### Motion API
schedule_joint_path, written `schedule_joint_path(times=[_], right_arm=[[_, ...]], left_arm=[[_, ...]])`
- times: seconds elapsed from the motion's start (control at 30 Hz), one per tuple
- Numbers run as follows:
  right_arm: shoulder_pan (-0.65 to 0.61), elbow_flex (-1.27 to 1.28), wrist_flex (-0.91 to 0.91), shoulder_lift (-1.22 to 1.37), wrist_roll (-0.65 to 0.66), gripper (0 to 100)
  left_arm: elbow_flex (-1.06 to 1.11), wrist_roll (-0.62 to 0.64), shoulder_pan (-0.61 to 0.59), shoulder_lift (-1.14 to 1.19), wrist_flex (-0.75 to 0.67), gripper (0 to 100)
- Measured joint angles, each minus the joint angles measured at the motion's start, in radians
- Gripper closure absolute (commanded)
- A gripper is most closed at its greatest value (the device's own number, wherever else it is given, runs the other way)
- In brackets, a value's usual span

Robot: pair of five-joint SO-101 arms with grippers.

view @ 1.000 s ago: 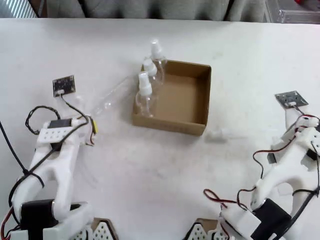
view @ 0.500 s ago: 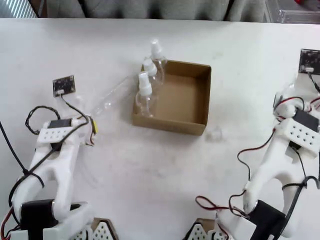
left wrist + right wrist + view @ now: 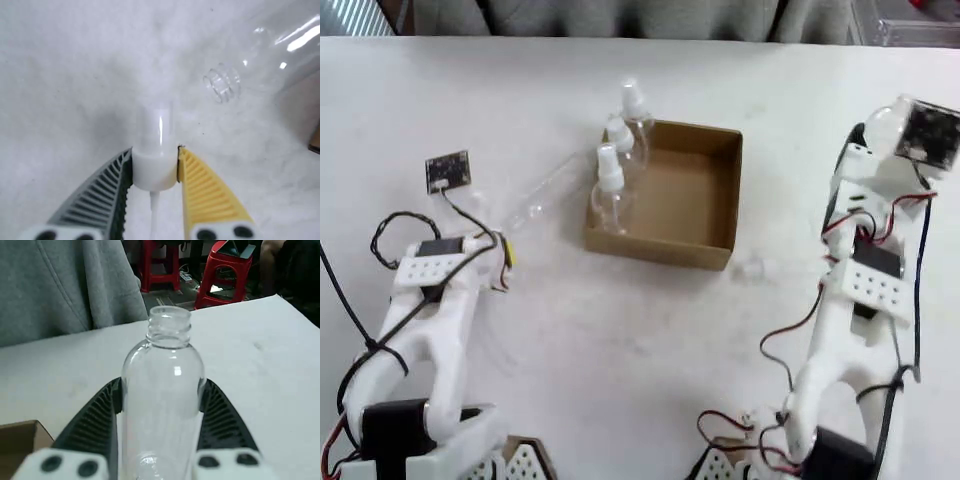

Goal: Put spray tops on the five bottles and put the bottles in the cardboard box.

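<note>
1. Cardboard forms the open-topped box (image 3: 658,252), which sits on the white table (image 3: 620,350) out in front of the two arms and between them.
2. Three capped bottles (image 3: 620,148), clear with white spray heads, stand upright in a row along the box's wall on the left arm's side. Whether they stand inside that wall or just outside it cannot be told.
3. A lying bottle (image 3: 535,195), clear and on its side, rests on the table just beside the box on that same side. Its threaded neck is bare and open.
4. The left gripper (image 3: 155,152) sits low over the table, near the lying bottle's neck and farther from the box than that bottle. Its jaws are narrowed to the width of a collar and pinch a white spray top (image 3: 155,172), one grey finger and one yellow finger on either side. The thin tube runs back between the fingers.
5. The right gripper (image 3: 161,390) is raised above the table, well apart from the box on the right arm's side. Its jaws are spread to a bottle's width and clamp the body of the held bottle (image 3: 162,360), which is clear, upright and without a top.
6. A small clear piece (image 3: 750,268) lies on the table just beside the box's near corner on the right arm's side. What it is cannot be told.
</note>
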Motion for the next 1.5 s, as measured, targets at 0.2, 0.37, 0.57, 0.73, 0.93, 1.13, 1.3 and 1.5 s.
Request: schedule_joint_path(times=[0.2, 0.37, 0.57, 0.73, 0.93, 1.13, 1.3, 1.5], right_arm=[[-0.051, 0.155, 0.0, -0.278, -0.041, 98.4], [-0.144, 0.298, 0.0, -0.543, -0.041, 98.4], [-0.35, 0.367, 0.0, -0.747, -0.041, 98.4], [-0.505, 0.37, 0.0, -0.881, -0.044, 98.4], [-0.71, 0.427, 0.072, -1.066, -0.044, 98.4], [-0.944, 0.543, 0.242, -1.26, -0.044, 98.4], [-1.115, 0.657, 0.311, -1.349, -0.044, 98.4], [-1.198, 0.723, 0.311, -1.349, -0.044, 98.4]], left_arm=[[0.0, 0.0, 0.0, 0.0, 0.0, 98], [0.0, 0.0, 0.0, 0.0, 0.0, 98], [0.0, 0.0, 0.0, 0.0, 0.0, 98], [0.0, 0.0, 0.0, 0.0, 0.0, 98], [0.0, 0.0, 0.0, 0.0, 0.0, 98], [0.0, 0.0, 0.0, -0.002, 0.0, 98], [0.0, 0.0, 0.0, -0.005, -0.068, 98], [-0.002, -0.002, -0.069, -0.041, -0.147, 98]])
